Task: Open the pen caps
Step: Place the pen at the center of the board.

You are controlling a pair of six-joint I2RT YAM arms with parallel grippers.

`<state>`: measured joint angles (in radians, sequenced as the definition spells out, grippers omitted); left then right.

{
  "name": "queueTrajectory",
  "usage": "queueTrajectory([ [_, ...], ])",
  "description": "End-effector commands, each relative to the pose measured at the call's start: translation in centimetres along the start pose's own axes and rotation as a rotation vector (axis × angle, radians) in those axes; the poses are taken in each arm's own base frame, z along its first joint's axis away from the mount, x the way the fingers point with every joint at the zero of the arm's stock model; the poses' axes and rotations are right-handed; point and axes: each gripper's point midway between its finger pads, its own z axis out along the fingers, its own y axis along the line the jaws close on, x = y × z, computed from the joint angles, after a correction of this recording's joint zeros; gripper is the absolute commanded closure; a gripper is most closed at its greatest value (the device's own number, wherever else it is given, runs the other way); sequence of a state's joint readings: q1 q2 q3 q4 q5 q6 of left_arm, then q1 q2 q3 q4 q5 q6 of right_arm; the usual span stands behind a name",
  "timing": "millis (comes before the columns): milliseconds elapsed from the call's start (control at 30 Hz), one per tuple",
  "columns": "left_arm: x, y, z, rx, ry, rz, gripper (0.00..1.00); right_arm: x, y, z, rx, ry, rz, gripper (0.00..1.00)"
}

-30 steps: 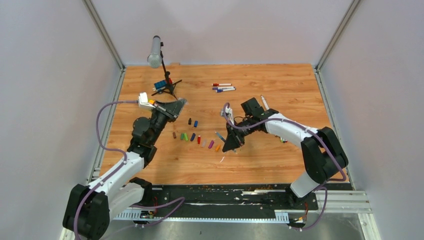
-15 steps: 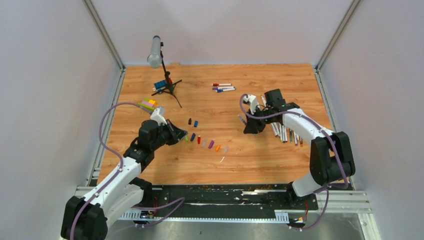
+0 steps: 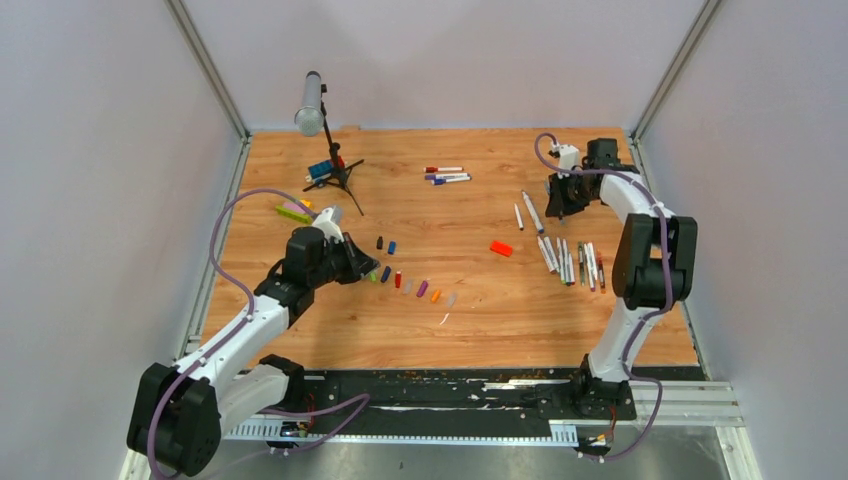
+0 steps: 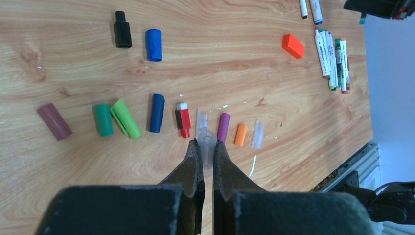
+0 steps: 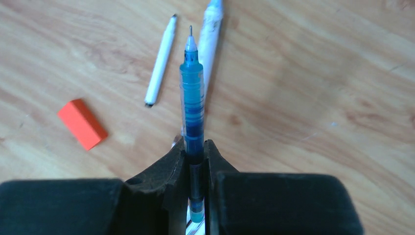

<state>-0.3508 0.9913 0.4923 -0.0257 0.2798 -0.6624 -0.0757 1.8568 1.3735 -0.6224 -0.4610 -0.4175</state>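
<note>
My left gripper (image 4: 206, 145) is shut on a clear pen cap (image 4: 208, 138), held just above the row of loose pen caps (image 4: 157, 112) in brown, green, blue, red, purple, orange and clear. In the top view that gripper (image 3: 362, 268) sits at the row's left end. A black cap (image 4: 122, 36) and a blue cap (image 4: 153, 45) lie farther back. At the far right, my right gripper (image 5: 195, 144) is shut on an uncapped blue pen (image 5: 192, 93), tip pointing away. Below it lie two white pens (image 5: 160, 61). Several uncapped pens (image 3: 570, 262) rest at the right.
Capped pens (image 3: 447, 175) lie at the back centre. An orange-red block (image 3: 501, 248) sits mid-table. A grey microphone on a tripod (image 3: 311, 103) stands at the back left beside blue toy bricks (image 3: 320, 170); more coloured bricks (image 3: 293, 211) lie near the left edge.
My right arm has swung from the table's middle to the far right back, carrying the blue pen. The left arm has come down to the cap row.
</note>
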Motion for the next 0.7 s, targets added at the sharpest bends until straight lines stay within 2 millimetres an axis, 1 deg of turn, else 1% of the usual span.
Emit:
queueTrajectory([
  [0, -1.2, -1.0, -0.3, 0.04, -0.035, 0.042, 0.99, -1.1, -2.2, 1.4, 0.055, 0.061, -0.009, 0.94],
  [133, -1.7, -1.7, -0.3, 0.059, -0.036, 0.05, 0.99, -1.5, -3.1, 3.3, 0.037, 0.091, 0.036, 0.92],
  [233, -1.9, -2.1, -0.4, 0.071, -0.035, 0.054, 0.99, -1.7, -3.6, 4.0, 0.039, 0.103, 0.049, 0.89],
  [333, -2.0, -2.2, -0.4, 0.076, -0.035, 0.062, 0.98, -1.3, -3.8, 4.5, 0.036, 0.123, 0.052, 0.86],
  [667, -1.9, -3.3, 0.3, 0.084, -0.013, 0.096, 0.97, -0.7, -3.5, 4.7, 0.021, 0.14, 0.07, 0.76],
])
